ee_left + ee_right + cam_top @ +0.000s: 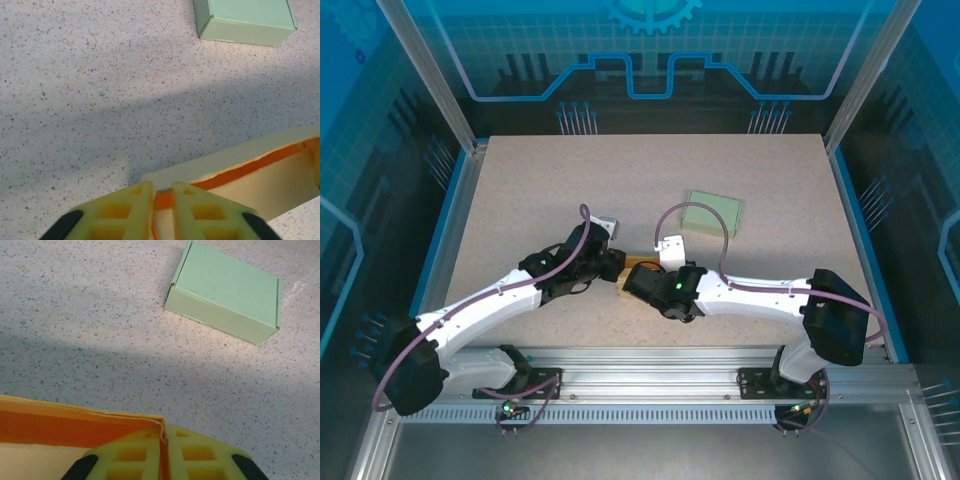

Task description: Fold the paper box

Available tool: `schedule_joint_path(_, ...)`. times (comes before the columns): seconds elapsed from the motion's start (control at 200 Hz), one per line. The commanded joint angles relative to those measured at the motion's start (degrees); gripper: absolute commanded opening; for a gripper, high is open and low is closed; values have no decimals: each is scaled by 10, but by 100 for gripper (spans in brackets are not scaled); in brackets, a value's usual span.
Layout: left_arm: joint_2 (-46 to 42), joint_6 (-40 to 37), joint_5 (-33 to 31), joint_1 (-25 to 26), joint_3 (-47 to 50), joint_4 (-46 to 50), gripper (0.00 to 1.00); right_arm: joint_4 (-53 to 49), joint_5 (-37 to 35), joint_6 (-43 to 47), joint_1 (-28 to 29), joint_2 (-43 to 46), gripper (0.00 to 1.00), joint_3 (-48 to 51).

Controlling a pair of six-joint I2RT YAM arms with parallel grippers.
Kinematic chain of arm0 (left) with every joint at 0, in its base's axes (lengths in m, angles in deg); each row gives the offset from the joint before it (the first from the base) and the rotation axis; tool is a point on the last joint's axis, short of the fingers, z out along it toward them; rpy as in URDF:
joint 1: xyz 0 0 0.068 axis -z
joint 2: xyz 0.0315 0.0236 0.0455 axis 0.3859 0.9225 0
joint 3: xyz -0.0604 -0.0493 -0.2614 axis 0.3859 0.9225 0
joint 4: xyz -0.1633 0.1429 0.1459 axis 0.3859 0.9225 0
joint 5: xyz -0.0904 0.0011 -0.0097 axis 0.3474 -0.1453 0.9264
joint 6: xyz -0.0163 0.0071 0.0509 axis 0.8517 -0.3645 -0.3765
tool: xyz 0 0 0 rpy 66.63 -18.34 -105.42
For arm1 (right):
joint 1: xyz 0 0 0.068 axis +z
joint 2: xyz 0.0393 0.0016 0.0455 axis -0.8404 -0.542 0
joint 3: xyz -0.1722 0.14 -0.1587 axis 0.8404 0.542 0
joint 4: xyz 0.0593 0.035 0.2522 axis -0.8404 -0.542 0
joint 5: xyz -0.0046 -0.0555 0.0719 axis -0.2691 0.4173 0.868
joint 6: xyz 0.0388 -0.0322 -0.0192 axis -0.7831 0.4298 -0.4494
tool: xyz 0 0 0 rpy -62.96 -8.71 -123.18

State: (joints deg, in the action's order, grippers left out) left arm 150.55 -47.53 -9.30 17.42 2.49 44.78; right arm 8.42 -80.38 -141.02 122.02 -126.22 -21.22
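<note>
left claw (162, 192) and right claw (164, 432) each pinch a thin wall of the orange paper box (260, 185) at mid-table between them. blue panelled walls (650, 60) ring the speckled table (550, 190) — a closed green box (713, 212) lies just beyond. from above, the wrists hide most of the orange paper box; both wrist views cut it off.

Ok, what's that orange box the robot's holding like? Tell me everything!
The orange box is thin card, orange on one face, cream on the other, open and only partly folded. It is held above the speckled table between the arms. The left gripper pinches one wall; the right gripper pinches a corner.
</note>
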Motion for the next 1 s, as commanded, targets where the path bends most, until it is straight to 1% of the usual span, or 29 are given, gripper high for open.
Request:
schedule_joint_path(0.0,7,-8,11,-1,0,23,34,7,4,2,6,17,12,2)
schedule_joint_path(0.135,4,-24,-18,-2,-4,49,37,8,3,3,6,15,11,1)
schedule_joint_path(0.165,2,-28,-25,-2,-6,55,39,9,4,4,6,15,12,1)
schedule_joint_path(0.305,-2,-47,-51,-2,-6,78,39,7,5,5,6,14,11,-2)
schedule_joint_path(0.545,22,-57,-41,-3,-10,59,22,8,17,5,6,16,12,0)
schedule_joint_path(0.61,31,-59,-38,-3,-16,59,19,11,26,7,6,21,17,3)
schedule_joint_path(0.74,40,-60,-33,-2,-21,57,8,18,44,15,6,36,23,10)
schedule_joint_path(0.845,41,-60,-31,-2,-23,58,7,29,60,23,1,51,30,20)
schedule_joint_path(0.995,38,-66,-27,-2,-24,61,6,59,94,35,-16,72,32,44)
